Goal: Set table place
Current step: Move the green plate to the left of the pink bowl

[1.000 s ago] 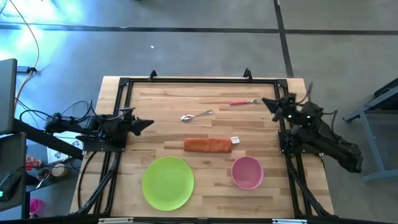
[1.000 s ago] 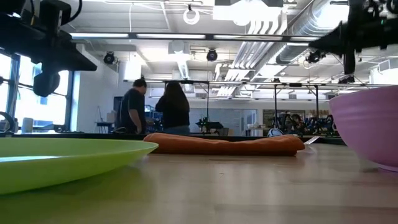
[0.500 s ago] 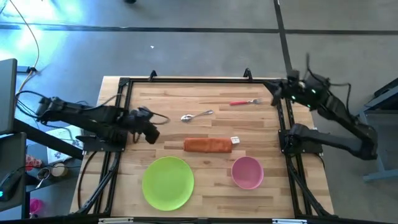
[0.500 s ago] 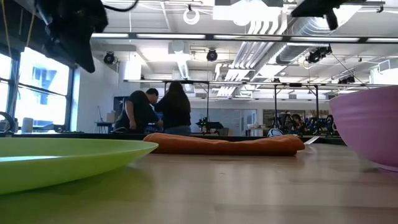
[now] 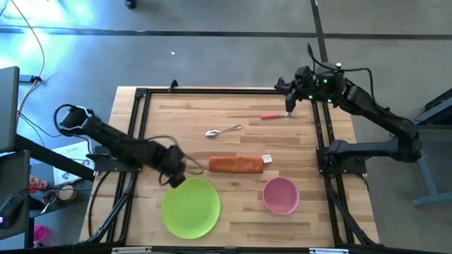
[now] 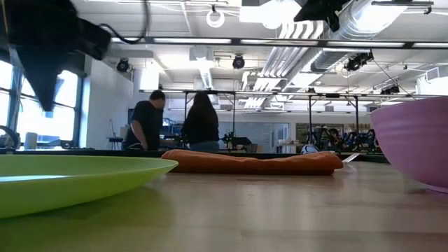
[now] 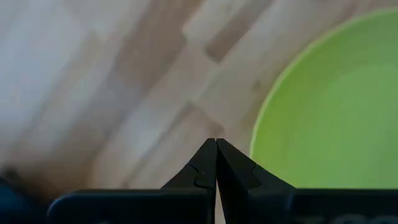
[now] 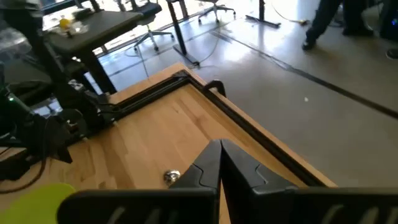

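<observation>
The lime-green plate (image 5: pixel 191 206) and the pink bowl (image 5: pixel 280 195) sit near the table's near edge. The red-handled fork (image 5: pixel 277 116) and the silver spoon (image 5: pixel 223 131) lie flat toward the far edge. My left gripper (image 5: pixel 175 178) is shut and hangs above the wood just beside the plate's far-left rim (image 7: pixel 267 112); its fingertips (image 7: pixel 216 143) meet. My right gripper (image 5: pixel 289 104) is shut (image 8: pixel 219 144), raised over the fork's tine end near the far right corner. The plate (image 6: pixel 70 178) and the bowl (image 6: pixel 413 140) show close in the low view.
An orange rolled cloth (image 5: pixel 236 164) with a small tag lies across the table's middle, between the spoon and the plate. A black metal frame (image 5: pixel 226 90) edges the light wood table. Two people (image 6: pixel 175 126) stand far off in the room behind.
My left arm has swung out from the table's left edge toward the near right and come down beside the plate's rim. My right arm has lifted from the right edge and reached toward the far edge, over the fork. Nothing on the table has moved.
</observation>
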Controlling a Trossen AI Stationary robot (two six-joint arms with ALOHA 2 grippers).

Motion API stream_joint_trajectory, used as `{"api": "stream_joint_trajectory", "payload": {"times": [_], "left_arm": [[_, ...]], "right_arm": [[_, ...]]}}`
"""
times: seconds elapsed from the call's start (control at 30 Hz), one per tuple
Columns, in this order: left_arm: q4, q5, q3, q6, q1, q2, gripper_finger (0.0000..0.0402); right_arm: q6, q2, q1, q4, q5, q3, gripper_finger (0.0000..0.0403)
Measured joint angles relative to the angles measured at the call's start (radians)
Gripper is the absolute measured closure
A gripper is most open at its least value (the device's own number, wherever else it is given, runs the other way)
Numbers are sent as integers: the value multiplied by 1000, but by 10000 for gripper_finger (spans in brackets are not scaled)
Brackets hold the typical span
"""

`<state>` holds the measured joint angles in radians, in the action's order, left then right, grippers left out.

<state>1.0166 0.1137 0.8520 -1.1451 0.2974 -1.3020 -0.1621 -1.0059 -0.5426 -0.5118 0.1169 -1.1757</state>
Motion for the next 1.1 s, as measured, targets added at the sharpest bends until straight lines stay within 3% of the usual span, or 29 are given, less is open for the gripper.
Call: {"api": "stream_joint_trajectory", "payload": {"times": [0.27, 0.43, 0.6, 0.8, 1.1], "left_arm": [[-55, -74, -113, -436, 257, 8, 401], [-145, -144, -146, -603, 385, 8, 401], [-210, -148, -165, -757, 494, 5, 401], [-272, -161, -166, -898, 557, -63, 401], [-475, -207, -161, -922, 553, -230, 402]], "right_arm": [[11, 0, 56, -3, -7, -20, 403], [9, -2, 84, -9, -8, -20, 403], [7, -2, 110, -9, -22, -20, 403], [7, -2, 136, -9, -56, -20, 403], [6, -2, 146, -7, -57, -20, 403]]}}
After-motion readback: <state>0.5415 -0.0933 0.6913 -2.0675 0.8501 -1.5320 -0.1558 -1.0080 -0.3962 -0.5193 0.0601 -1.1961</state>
